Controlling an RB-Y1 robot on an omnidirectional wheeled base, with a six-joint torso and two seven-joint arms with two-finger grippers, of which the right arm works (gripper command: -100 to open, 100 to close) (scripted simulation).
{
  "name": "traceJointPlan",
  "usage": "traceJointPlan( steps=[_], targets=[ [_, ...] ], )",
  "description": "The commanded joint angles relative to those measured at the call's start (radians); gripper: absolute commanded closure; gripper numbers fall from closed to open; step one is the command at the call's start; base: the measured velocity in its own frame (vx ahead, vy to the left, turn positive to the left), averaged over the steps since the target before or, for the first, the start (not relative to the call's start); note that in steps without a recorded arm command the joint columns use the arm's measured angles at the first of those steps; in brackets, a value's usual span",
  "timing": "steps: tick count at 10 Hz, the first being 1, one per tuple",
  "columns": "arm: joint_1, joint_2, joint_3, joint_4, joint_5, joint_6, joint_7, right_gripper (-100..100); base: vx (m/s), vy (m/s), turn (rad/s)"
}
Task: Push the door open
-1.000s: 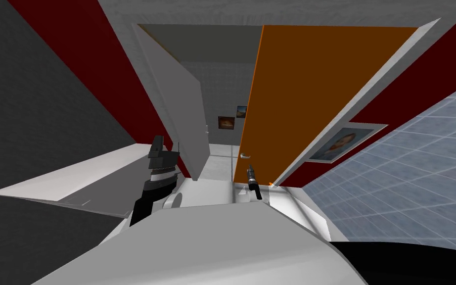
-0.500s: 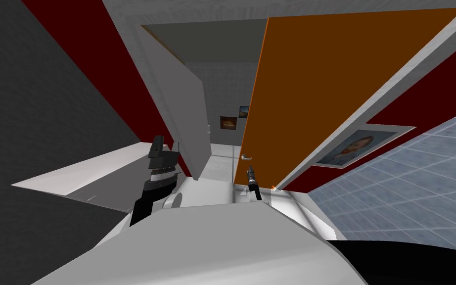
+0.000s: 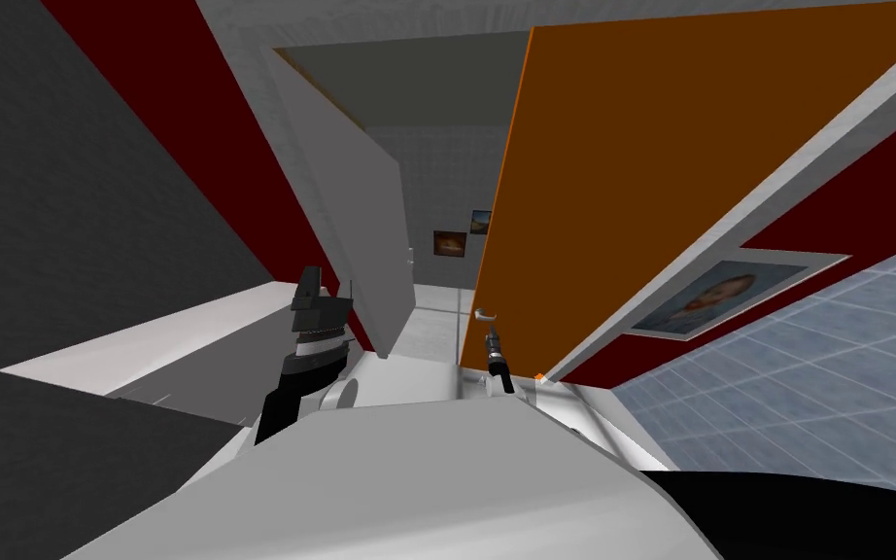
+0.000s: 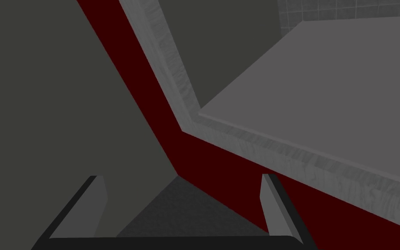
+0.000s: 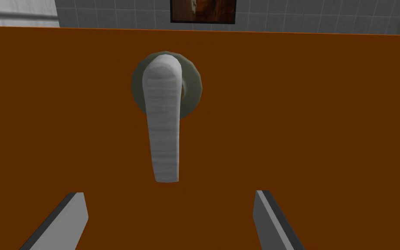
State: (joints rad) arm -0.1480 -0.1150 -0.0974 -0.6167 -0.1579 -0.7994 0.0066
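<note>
Just ahead of the right claw (image 5: pixel 168 199) stands the orange door (image 5: pixel 316 130), its flat face square to the claw. The two blade fingers (image 5: pixel 75 212) are spread and released, with nothing between them; whether their tips touch the door I cannot tell. Beyond the gap between the fingers sits the pale lever handle (image 5: pixel 164 126), its free end pointing back towards the claw from a round grey rosette (image 5: pixel 193 84). The handle is clear of both fingers. Past the door's free edge, farther from the claw, a grey tiled wall (image 5: pixel 325 15) carries a dark-framed picture (image 5: pixel 203 11).

Seen from the head, the door is ajar, and an open gap lies to the left of the claw. Across that gap a plain grey panel (image 3: pixel 359 224) leans away. To the right of the claw a pale grey door frame (image 3: pixel 728 209) runs along the door's far side. Past it, a dark red wall (image 3: pixel 825 185) holds a framed portrait (image 3: pixel 713 297).

Well off to the left of the right claw, the left claw (image 4: pixel 184 181) is held up on its dark forearm. Its fingers are parted and empty, and it touches nothing.
</note>
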Motion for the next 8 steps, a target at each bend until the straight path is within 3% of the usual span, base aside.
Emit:
traceJointPlan(
  steps=[1,7,8],
  targets=[
    [-0.001,-0.001,-0.003,0.001,-0.002,0.000,0.001,-100,0.208,-0.047,0.035],
    [-0.003,-0.002,-0.011,0.007,-0.006,-0.002,0.003,-100,0.178,-0.034,0.022],
    [-0.003,-0.002,-0.011,0.007,-0.006,-0.002,0.003,100,-0.015,0.000,-0.003]
  ],
)
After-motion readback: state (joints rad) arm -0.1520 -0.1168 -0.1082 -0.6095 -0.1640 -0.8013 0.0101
